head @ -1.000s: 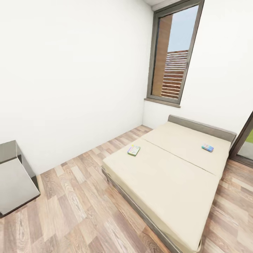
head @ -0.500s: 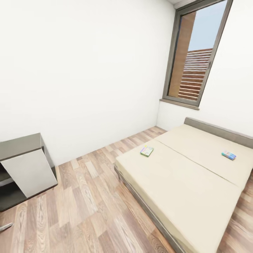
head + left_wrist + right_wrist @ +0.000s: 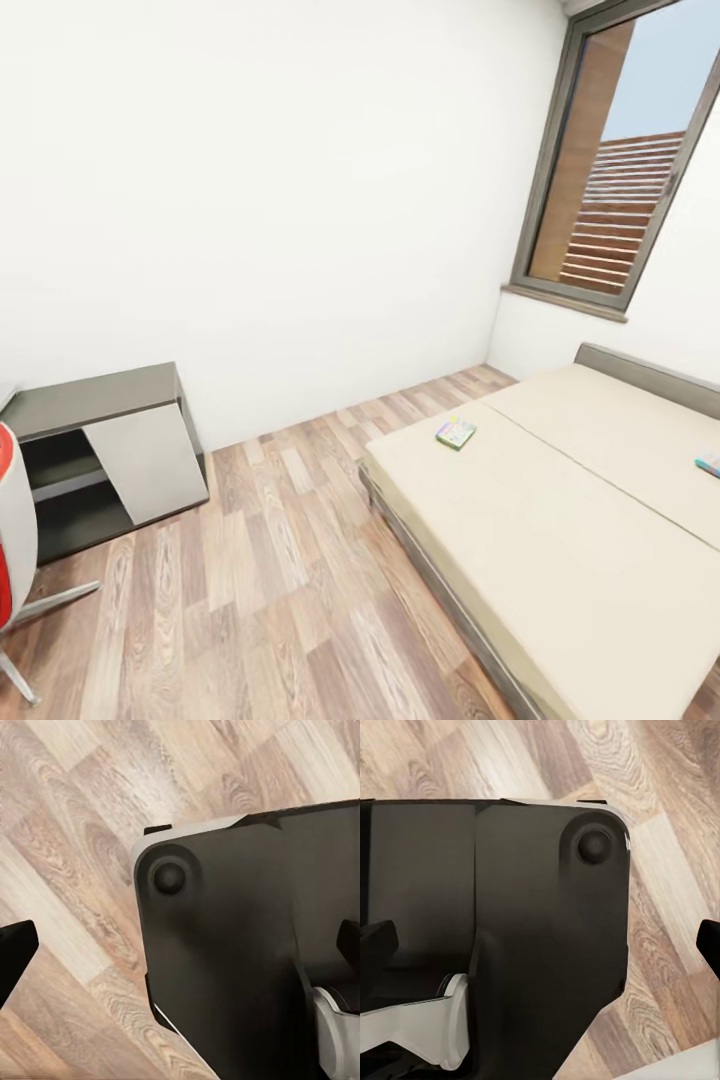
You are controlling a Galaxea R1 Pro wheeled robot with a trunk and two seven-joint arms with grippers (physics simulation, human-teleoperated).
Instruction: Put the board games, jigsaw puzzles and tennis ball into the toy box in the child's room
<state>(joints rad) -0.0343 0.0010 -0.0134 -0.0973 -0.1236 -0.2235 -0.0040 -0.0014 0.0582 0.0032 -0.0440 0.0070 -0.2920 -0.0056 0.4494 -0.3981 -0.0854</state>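
Far ahead of my hands, 2 board games — one [image 3: 456, 432], another [image 3: 709, 463] — lie on the bed [image 3: 560, 540]; both hands [image 3: 180, 945] [image 3: 540, 937] hang released over plank floor [image 3: 67, 832].

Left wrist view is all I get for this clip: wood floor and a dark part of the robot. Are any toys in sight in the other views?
Observer: Yes. The head view shows a green-bordered game lying flat on the bed, near its left edge.
Operator: Only that one?
Observer: A blue game lies on the bed's far section, cut off by the picture's right edge.
Operator: What else stands in the room?
Observer: A low dark cabinet stands against the white wall at left, with a red-and-white chair in front of it at the picture's edge.
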